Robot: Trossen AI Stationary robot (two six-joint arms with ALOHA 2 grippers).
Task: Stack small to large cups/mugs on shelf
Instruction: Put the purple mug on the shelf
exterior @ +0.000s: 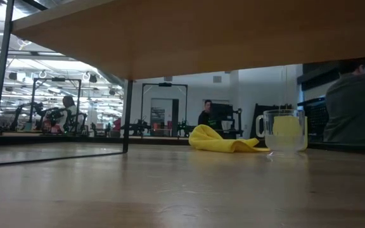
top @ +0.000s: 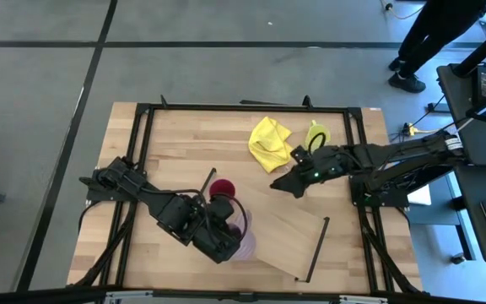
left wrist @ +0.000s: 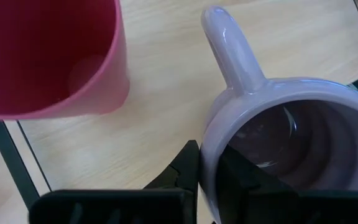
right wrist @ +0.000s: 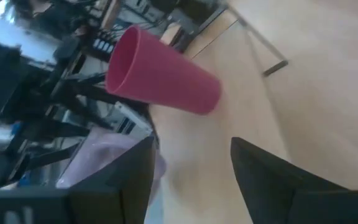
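The purple mug point(left wrist: 291, 143) is pale lilac and glossy, with a thick looped handle; it stands upright on the shelf point(top: 285, 241), mouth up, its handle reaching toward the red cup point(left wrist: 48, 56). From the left wrist view, something clear shows inside it, perhaps glass, but I cannot tell. The left tool point(top: 226, 239) is clamped on the mug's rim, one finger outside the wall and one inside. The red cup, a plain tapered tumbler of matte pinkish red, stands upright just beside the mug on the same board, apart from it. The shelf is a long light-wood board lying aslant across the front of the bench point(top: 184, 135), with a thin black rail point(top: 314, 249) at its short end.

The right tool point(top: 283, 183) hangs over mid-bench, its fingers half open and empty, near a crumpled yellow cloth point(top: 268, 143). The yellow-green mug point(top: 316, 135) stands upright beside the cloth, behind a clear glass mug with a handle.

One purple mug, one red cup, one yellow-green mug, one clear glass mug, one cloth.
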